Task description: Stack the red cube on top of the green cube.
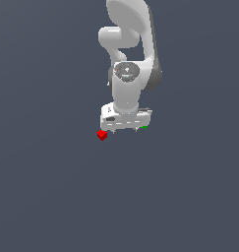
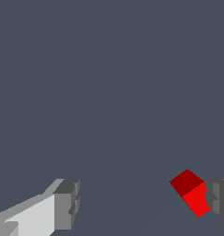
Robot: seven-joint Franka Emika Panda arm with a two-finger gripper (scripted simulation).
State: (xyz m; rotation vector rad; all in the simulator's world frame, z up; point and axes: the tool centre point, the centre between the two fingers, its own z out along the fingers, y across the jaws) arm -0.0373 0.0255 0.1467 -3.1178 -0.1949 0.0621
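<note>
Exterior view: a white Franka Panda arm reaches down over a plain dark grey floor, its gripper low above that floor. The red cube sits on the floor just beside the gripper, at the end toward the exterior view's left, while the green cube shows only as a small green sliver at the gripper's opposite end, mostly hidden behind it. The two cubes lie apart, with the gripper between them. In the wrist view the fingers are spread wide: one grey fingertip stands far from the red cube, and the other fingertip is right next to it, with the cube inside the gap, close against that finger; whether they touch cannot be told. Nothing is gripped. The step in hand appears to be the approach to grasp the red cube. The next move likely calls for centring the cube between the fingers, settling lower, then closing on it before any lift toward the green cube.
</note>
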